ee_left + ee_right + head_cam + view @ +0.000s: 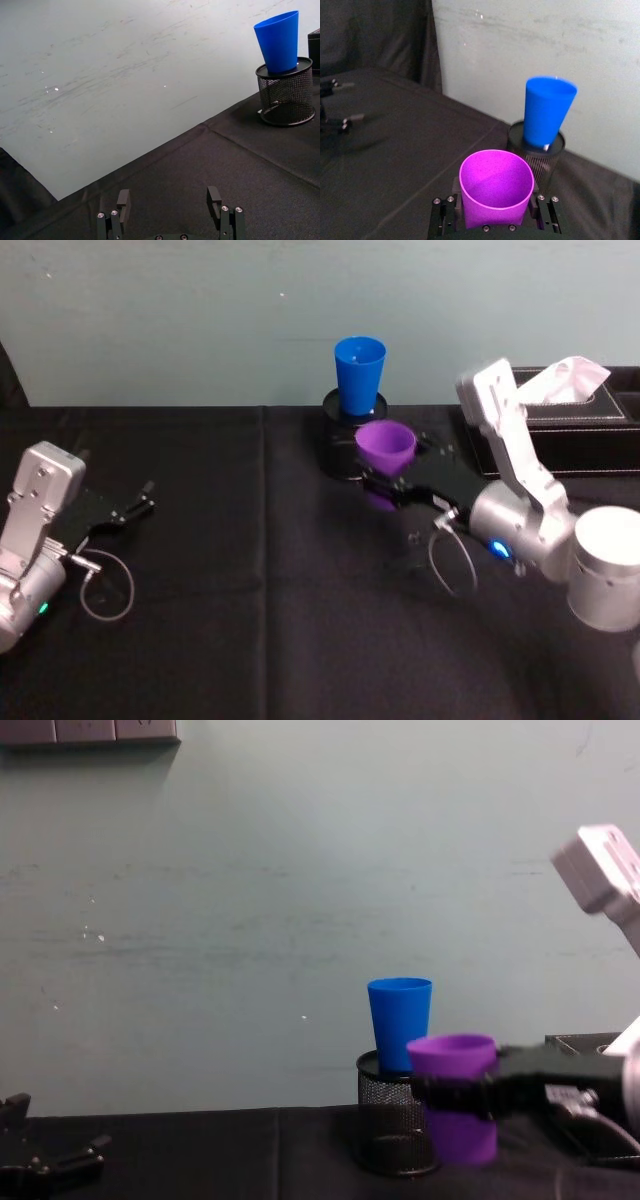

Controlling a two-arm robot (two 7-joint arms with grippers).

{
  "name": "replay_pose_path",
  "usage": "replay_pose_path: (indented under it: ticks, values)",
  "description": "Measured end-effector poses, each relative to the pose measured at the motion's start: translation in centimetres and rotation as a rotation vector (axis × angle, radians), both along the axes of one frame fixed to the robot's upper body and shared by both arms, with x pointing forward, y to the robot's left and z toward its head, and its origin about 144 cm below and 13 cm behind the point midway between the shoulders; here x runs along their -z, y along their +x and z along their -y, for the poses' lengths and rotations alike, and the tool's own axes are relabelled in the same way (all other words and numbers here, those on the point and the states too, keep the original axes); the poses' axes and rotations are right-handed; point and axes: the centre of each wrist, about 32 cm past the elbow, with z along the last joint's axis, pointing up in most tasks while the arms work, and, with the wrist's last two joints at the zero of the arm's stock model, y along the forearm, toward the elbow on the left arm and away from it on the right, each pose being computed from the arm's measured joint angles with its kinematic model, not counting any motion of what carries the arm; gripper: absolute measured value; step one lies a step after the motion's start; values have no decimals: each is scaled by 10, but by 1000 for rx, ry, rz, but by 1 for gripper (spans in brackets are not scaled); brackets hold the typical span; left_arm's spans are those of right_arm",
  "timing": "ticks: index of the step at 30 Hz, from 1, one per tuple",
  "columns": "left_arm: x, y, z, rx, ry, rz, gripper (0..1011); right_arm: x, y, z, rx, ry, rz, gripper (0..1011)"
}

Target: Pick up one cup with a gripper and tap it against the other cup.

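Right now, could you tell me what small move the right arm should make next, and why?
Probably lower the purple cup away from the blue cup to set it down on the table. The right gripper is shut on it, clear of the cloth, and the blue cup stands higher, atop the mesh holder, a gap away.

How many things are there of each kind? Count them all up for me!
Cups: 2, the purple cup and the blue cup
Mesh pen holders: 1
Tissue boxes: 1
Grippers: 2, the right gripper and the left gripper
Total: 6
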Motion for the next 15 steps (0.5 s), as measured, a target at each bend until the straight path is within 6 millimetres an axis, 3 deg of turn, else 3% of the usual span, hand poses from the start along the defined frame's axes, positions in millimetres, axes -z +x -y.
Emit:
replay_pose_path:
  ticks: [7, 15]
  values:
    - [0, 0, 0, 0, 0, 0, 1000, 28, -25, 3, 16, 14, -8, 736]
    - [0, 0, 0, 0, 0, 0, 1000, 53, -30, 2, 33, 14, 26, 736]
